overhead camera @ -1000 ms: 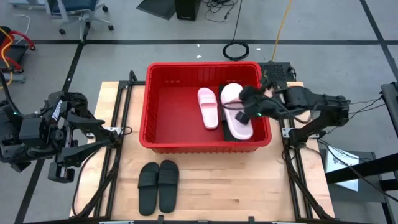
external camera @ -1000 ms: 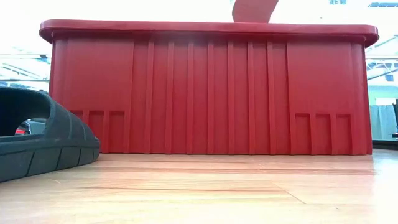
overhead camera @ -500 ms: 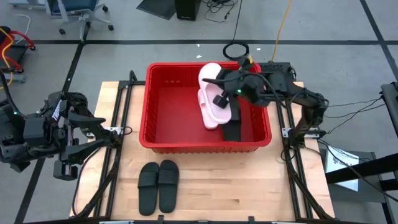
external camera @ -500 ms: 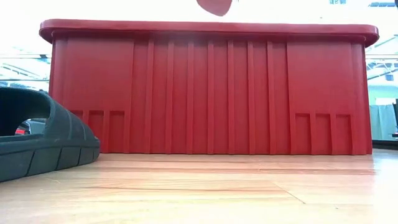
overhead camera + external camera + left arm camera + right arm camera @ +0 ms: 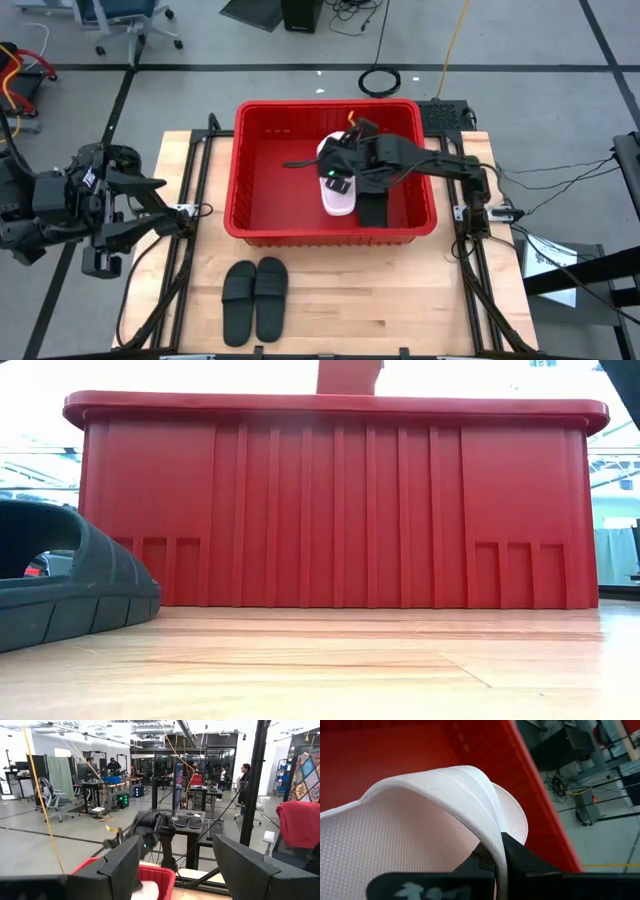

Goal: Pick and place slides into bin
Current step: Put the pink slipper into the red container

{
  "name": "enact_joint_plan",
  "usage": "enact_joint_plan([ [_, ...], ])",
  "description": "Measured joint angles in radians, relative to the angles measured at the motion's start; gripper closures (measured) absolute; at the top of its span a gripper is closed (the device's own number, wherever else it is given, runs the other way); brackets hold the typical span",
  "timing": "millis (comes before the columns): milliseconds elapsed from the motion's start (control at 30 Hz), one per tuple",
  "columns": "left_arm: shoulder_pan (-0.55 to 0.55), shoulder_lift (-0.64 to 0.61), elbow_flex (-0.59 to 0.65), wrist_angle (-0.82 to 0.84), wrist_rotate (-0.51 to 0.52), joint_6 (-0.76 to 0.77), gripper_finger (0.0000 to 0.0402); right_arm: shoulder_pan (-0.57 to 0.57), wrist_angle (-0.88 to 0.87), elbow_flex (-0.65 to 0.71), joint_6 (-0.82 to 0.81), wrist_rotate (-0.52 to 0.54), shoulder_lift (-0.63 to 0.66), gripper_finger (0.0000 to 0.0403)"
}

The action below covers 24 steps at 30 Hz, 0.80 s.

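The red bin [image 5: 240, 170] stands at the table's far middle. My right gripper [image 5: 336, 172] reaches over it from the right and is shut on a pale slide [image 5: 415, 825]. Pale sole [image 5: 339, 198] shows just below the gripper; I cannot tell whether it belongs to the held slide or to a second one under it. A black slide [image 5: 372, 208] lies on the bin floor at the right. Two black slides [image 5: 255, 298] lie side by side, soles down, on the table's near part. My left gripper [image 5: 165, 205] is open and empty at the table's left edge. My right gripper pinches the pale slide's wide strap at its edge [image 5: 492, 832] between its two fingers [image 5: 525, 862]. The strap arches away in front of the fingers. The slide is held up over the bin, sticking above its rim.
The bin's tall walls [image 5: 330, 510] fill the low view, with one black slide [image 5: 70, 590] close at the left. Something red-lit [image 5: 350, 375] sticks up above the rim. Bare wood lies near and right of the bin [image 5: 400, 290].
My right gripper has lifted the pale slide off the black slide at the bin's right, swung it up toward the far wall, then brought it down toward the bin's middle. The black slide has stayed in the bin.
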<state>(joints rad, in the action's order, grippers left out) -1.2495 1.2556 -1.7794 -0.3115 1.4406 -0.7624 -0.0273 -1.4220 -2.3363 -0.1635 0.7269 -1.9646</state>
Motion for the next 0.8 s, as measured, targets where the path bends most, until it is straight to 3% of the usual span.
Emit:
enact_joint_plan([
  [200,0.0,-0.019,0.0,0.0,0.0,-0.001,0.0147,0.007,0.114,0.063,-0.007,-0.013,-0.035,0.0403],
  [633,-0.002,-0.03,0.0,0.0,0.0,-0.045,0.0147,-0.011,0.381,0.425,-0.01,-0.031,-0.014,0.0403],
  [800,-0.002,-0.033,0.0,0.0,0.001,-0.062,0.0147,-0.043,0.492,0.565,-0.043,-0.118,0.028,0.0403],
])
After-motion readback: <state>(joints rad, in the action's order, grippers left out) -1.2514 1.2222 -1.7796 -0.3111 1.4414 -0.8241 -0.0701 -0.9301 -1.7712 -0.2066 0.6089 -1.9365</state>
